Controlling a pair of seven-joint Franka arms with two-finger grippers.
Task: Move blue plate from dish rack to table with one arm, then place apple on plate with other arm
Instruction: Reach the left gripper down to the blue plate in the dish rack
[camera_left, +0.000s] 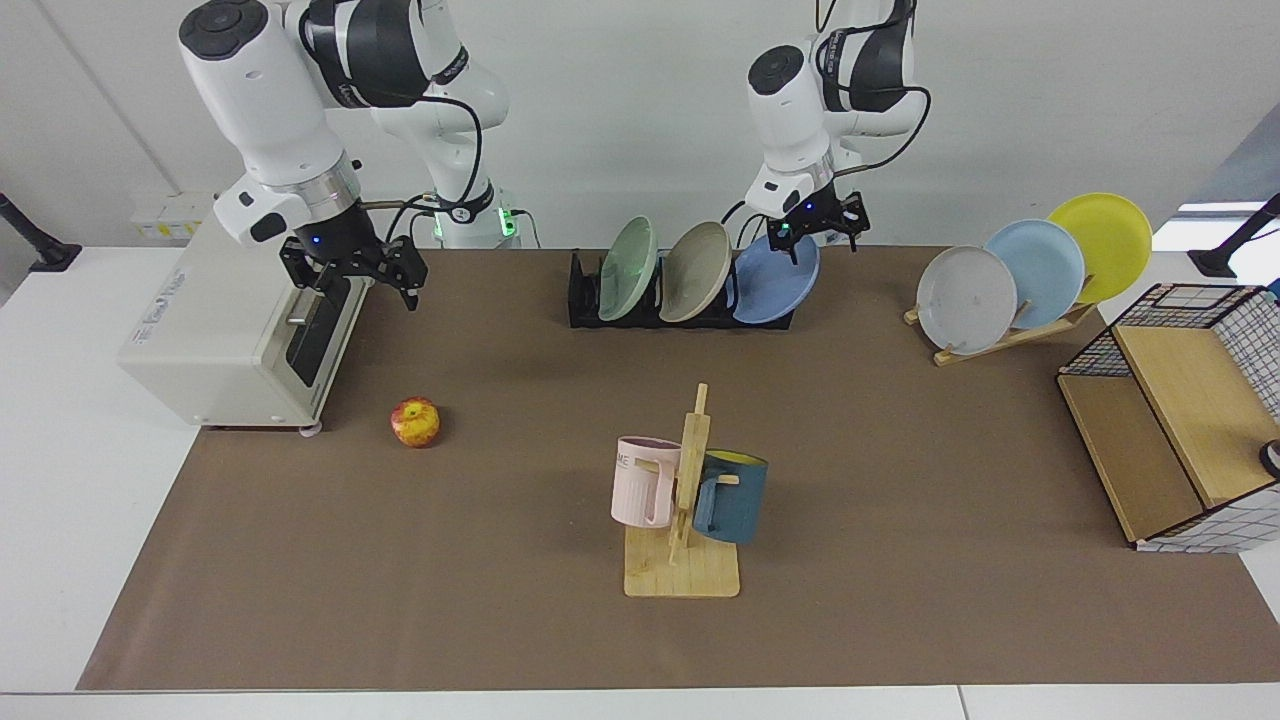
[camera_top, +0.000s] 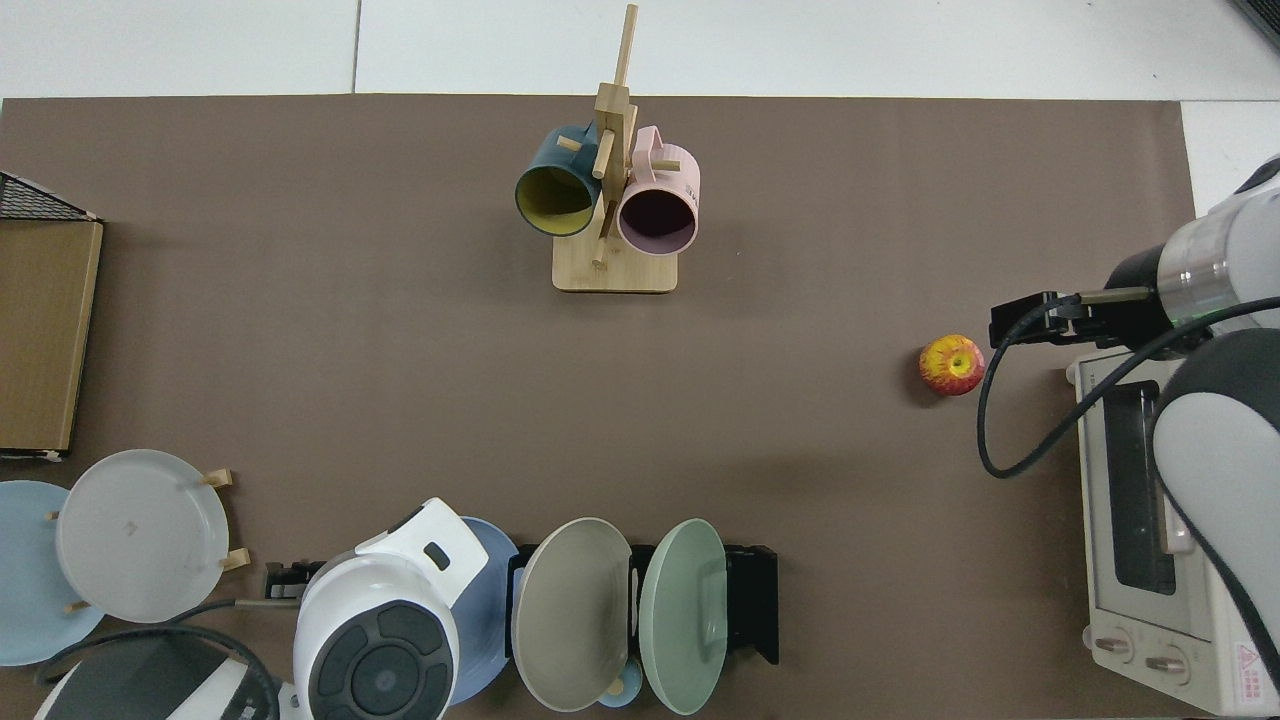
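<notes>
While racked: blue plate (camera_left: 776, 280), upright.

Top view: the left arm's white wrist housing covers most of the blue plate (camera_top: 490, 590), and the left gripper (camera_left: 818, 232) under it is hidden. Facing view: contact between that gripper and the plate rim is too small to tell. Toaster oven (camera_top: 1150, 560) and wire-framed box (camera_left: 1200, 440) are cut off by picture edges.
</notes>
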